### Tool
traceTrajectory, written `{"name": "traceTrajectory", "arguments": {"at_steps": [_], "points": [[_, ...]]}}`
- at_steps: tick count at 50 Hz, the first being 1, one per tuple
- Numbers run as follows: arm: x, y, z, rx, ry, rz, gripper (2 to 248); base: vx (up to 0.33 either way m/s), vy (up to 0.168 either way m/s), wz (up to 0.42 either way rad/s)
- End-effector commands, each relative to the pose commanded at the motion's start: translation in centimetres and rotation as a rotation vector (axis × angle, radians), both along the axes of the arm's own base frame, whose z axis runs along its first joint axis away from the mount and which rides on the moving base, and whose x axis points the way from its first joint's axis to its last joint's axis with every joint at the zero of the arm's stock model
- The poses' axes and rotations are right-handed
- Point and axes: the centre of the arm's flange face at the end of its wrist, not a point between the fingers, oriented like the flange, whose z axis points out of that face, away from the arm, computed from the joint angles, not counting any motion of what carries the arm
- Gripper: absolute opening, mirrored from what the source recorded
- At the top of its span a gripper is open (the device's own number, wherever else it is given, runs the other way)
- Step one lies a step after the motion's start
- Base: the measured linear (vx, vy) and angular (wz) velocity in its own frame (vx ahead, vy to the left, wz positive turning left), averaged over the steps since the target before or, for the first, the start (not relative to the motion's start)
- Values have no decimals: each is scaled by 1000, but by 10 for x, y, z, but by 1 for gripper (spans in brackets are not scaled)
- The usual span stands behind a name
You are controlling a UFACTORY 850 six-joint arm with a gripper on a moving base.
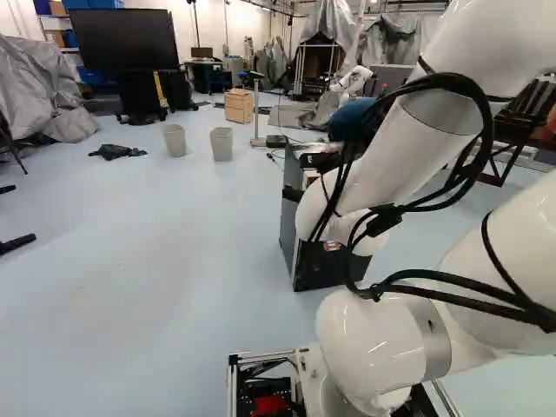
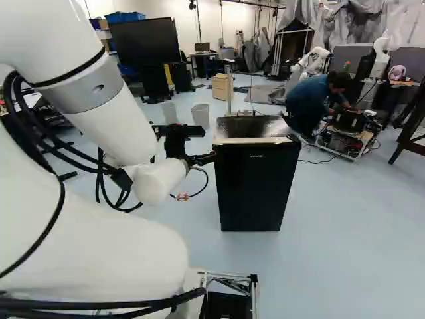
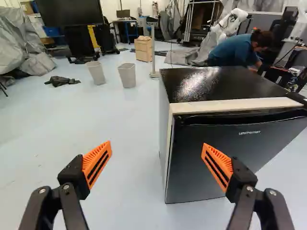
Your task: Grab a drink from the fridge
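Gripper (image 3: 157,144) stands wide apart, nothing held; orange pads (image 3: 97,163) well clear of each other. In the wrist view one overlaps the door, the other sits over floor (image 3: 124,191). No contact that I can see.

Right ahead of it, near: black mini fridge (image 3: 216,81), upright on the floor. Door (image 3: 192,172) looks shut. Dark recessed grip (image 3: 240,118) along its top edge, pale strip (image 3: 230,105) just above that. Hinge looks to be at the far end from the gripper, so the near vertical edge should be the one that swings.

Drink: not in sight, presumably behind that door. Can or bottle, can't say.

Handling, my read: door is a stiff panel, smooth and slick, probably with a magnetic seal, so expect a tug at first and then it goes light. Hook a finger into the recess or behind the near edge and pull back in an arc; a pinch on the flat face would just skid. Cabinet is small, might scoot if yanked.

Drink will likely be cold and slippery with damp. Take it mid-body, moderate squeeze: a can dents, a soft bottle buckles. Keep it upright.

Beyond the fridge, well off: two grey bins (image 3: 128,75), then a wooden drawer unit (image 3: 143,49). Neither matters here.
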Motion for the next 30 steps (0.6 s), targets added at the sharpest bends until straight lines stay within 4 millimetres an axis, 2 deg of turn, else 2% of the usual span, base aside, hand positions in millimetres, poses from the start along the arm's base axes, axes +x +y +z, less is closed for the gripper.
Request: {"name": "traceTrajectory", "arguments": {"at_steps": [30], "points": [[29, 16, 7, 87, -38, -142, 247, 0, 0, 0]]}}
